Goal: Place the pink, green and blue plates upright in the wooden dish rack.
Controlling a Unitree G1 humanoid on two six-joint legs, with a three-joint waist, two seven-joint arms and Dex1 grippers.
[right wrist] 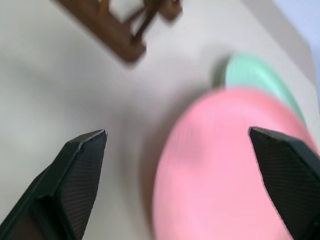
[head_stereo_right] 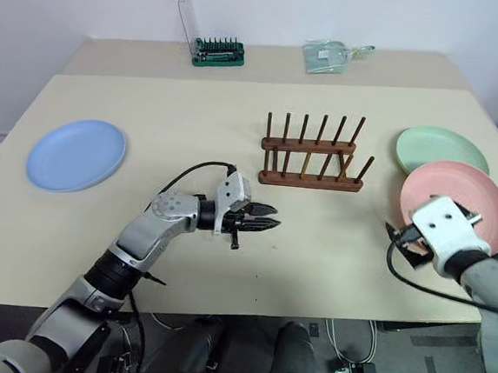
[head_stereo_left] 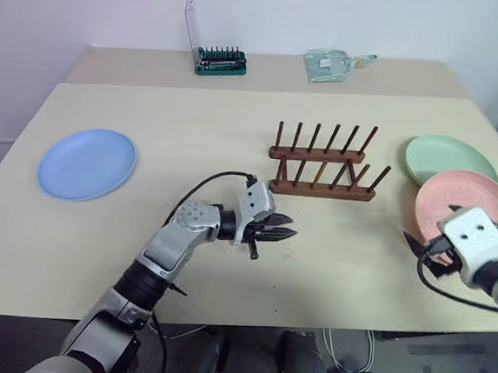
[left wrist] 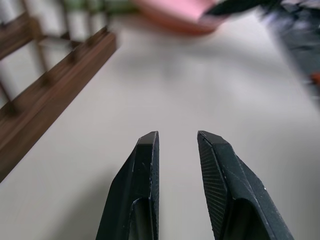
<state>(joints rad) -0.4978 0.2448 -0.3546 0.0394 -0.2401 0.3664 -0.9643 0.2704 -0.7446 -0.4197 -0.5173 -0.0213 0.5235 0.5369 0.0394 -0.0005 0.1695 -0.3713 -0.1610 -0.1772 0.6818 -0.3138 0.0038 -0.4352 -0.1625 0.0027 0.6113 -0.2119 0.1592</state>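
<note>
The wooden dish rack [head_stereo_left: 320,167] stands empty near the middle of the table. The blue plate [head_stereo_left: 87,164] lies flat at the far left. At the right, the pink plate [head_stereo_left: 470,206] lies with its far edge over the green plate [head_stereo_left: 450,159]. My left gripper [head_stereo_left: 289,228] hovers just in front of the rack, pointing right, its fingers [left wrist: 145,170] slightly apart with nothing between them. My right gripper [head_stereo_left: 424,254] sits at the pink plate's near edge. Its fingers [right wrist: 82,160] are spread wide and open, with the pink plate [right wrist: 225,165] ahead of them.
A green screwdriver-bit case [head_stereo_left: 221,60] with its clear lid up and a clear packet [head_stereo_left: 334,63] sit on the rear table by the wall. The table's front edge runs close below both grippers.
</note>
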